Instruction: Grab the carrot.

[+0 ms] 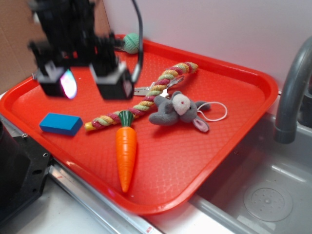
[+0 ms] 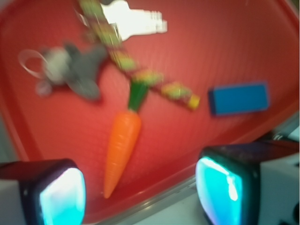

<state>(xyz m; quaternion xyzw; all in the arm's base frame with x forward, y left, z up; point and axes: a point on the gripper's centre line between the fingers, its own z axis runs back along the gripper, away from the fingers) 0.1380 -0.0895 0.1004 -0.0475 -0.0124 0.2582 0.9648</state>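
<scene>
The orange carrot (image 1: 126, 153) with a dark green cap lies on the red tray (image 1: 234, 97) near its front edge, tip toward the front. In the wrist view the carrot (image 2: 121, 144) lies between and beyond my fingers, tip pointing at me. My gripper (image 1: 87, 83) hovers high above the tray's left part, behind and left of the carrot. Its jaws stand wide apart and hold nothing. In the wrist view the gripper (image 2: 140, 194) shows two glowing pads (image 2: 63, 197) at the bottom corners.
A twisted red-yellow-green rope toy (image 1: 146, 100) lies just behind the carrot's cap. A grey plush bunny (image 1: 178, 111), a blue block (image 1: 61, 124), a metal piece (image 1: 146, 89) and a green ball (image 1: 130, 42) also lie on the tray. A sink (image 1: 263, 195) with a grey faucet (image 1: 292, 87) is at right.
</scene>
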